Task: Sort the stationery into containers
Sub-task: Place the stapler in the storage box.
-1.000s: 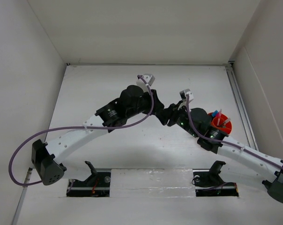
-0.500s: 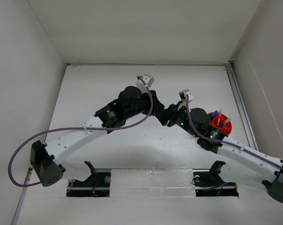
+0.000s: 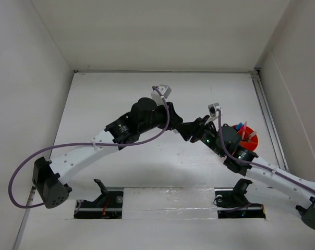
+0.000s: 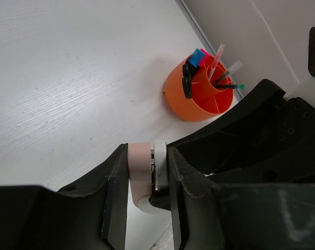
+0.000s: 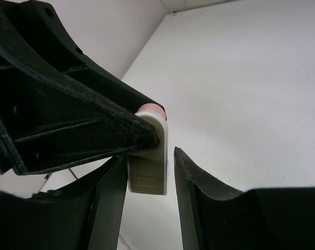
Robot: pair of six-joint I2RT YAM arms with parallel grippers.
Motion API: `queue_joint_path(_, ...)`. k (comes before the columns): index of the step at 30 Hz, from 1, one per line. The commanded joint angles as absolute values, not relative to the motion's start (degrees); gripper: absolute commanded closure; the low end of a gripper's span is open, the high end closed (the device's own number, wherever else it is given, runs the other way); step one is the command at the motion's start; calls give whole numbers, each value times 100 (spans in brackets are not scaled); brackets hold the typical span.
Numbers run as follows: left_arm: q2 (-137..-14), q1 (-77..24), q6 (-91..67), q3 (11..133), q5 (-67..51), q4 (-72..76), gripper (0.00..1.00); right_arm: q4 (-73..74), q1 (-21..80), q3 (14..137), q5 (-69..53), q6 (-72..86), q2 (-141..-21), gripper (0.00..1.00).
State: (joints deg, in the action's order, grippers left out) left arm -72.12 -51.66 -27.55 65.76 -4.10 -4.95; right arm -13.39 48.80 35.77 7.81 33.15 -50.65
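Note:
The pink-white eraser (image 4: pixel 139 166) is pinched between the fingers of my left gripper (image 4: pixel 147 174), which is shut on it above the table's middle. My right gripper (image 5: pixel 147 156) stands open around the same eraser (image 5: pixel 149 169); its left finger is close to it and a gap shows on the right. In the top view the two grippers (image 3: pixel 177 124) (image 3: pixel 189 128) meet tip to tip. The orange tub (image 4: pixel 196 99) stands to the right and holds black-handled scissors (image 4: pixel 187 80), blue- and pink-capped markers (image 4: pixel 198 56) and thin pens (image 4: pixel 218 56).
The orange tub (image 3: pixel 250 140) sits close to the right arm's forearm, near the metal rail (image 3: pixel 266 112) along the table's right side. White walls enclose the table on the left, back and right. Two black stands (image 3: pixel 103 190) sit at the near edge.
The right wrist has shifted a little to the right and its forearm has dropped nearer. The left gripper still holds the eraser, and the fingertips stay together.

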Motion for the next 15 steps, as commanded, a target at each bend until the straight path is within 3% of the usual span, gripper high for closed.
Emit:
queue_joint_path(1,-7031,-5256,-2786,6478,-650,-563,100,-2503,4852,3481,1283,3664,-4816,54)
queue_joint_path(15,-7031,-5256,-3023,6530,-879,-501,100,-3146,4852,3445,1187,3841,-5159,52)
